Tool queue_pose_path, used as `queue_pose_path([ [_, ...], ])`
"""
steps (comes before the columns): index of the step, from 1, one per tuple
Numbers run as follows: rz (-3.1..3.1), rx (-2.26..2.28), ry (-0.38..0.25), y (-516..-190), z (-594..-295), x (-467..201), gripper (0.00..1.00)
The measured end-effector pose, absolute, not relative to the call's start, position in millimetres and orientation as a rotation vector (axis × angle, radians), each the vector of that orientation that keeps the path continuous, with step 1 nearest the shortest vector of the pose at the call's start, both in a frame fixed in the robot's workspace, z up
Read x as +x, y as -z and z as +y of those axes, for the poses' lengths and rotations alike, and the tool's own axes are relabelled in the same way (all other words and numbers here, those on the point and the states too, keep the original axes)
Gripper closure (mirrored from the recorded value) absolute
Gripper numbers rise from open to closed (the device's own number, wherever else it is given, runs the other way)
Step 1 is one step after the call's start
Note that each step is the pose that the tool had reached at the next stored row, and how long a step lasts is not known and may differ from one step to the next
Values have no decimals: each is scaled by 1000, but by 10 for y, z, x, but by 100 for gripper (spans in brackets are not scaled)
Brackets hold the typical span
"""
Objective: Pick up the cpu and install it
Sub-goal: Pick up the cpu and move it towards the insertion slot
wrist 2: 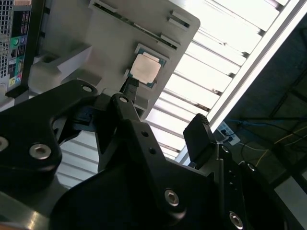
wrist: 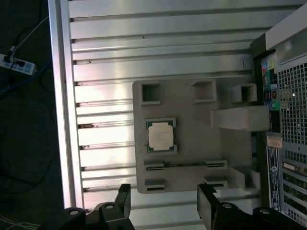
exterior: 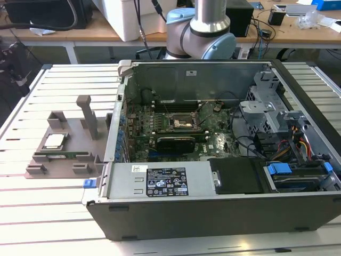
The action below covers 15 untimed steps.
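— Where is the cpu [wrist: 160,135] right now?

— In its square recess on the grey fixture plate [wrist: 192,143], silvery top facing up. The plate lies flat on the slatted aluminium tabletop [exterior: 53,213], just beside the open computer case [exterior: 298,90], on the exterior view's left.

— And the gripper [wrist: 164,203]?

— Open. In the first wrist view its two black fingers [wrist: 206,201] stand spread, with the plate's edge and bare tabletop slats showing between them. They grip nothing and touch nothing. The cpu sits apart from the fingertips, roughly in line with the gap between them.

— Does the other arm camera agree?

— Yes. In the second wrist view the cpu shows beyond the black gripper body, seated in the same recess, clear of the fingers.

— Anything else on the plate?

— A thin green strip, apparently a memory stick [wrist: 184,165] on edge, lies in a slot just beside the cpu. A grey upright post [exterior: 88,114] rises from the plate on the side nearer the case.

— What about the case?

— It lies on its side with the panel off. The green motherboard [exterior: 221,143] lies flat inside, and the black cpu socket [exterior: 181,124] with its metal frame sits near the board's middle. A silver power supply [exterior: 160,180] fills the near edge. The robot arm [exterior: 208,21] rises behind the case.
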State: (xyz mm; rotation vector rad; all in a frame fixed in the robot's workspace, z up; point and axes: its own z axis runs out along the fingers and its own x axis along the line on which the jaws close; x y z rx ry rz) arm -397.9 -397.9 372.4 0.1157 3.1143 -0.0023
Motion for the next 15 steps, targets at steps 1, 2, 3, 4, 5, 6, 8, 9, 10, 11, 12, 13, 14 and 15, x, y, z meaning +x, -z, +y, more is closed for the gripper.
queue_pose_path([
  [1,3114,116,2,-3707,-3979,-3979,34],
  [2,3114,116,2,-3682,-3979,-3979,34],
  [3,3114,116,2,-3660,-3979,-3979,34],
  [4,3114,116,2,-3640,-3979,-3978,34],
  [5,3114,116,2,-3617,-3979,-3979,34],
  [6,3114,116,2,-3603,-3979,-3979,34],
  [8,3115,116,2,-3566,-3979,-3978,34],
  [9,3115,116,2,-3543,-3979,-3979,34],
  [10,3115,116,2,-3527,-3979,-3979,34],
  [11,3115,116,2,-3514,-3979,-3978,34],
  [12,3115,116,2,-3495,-3979,-3978,34],
  [13,3115,116,2,-3482,-3979,-3979,34],
  [14,3115,116,2,-3459,-3979,-3979,34],
  [15,3115,116,2,-3445,-3979,-3979,34],
])
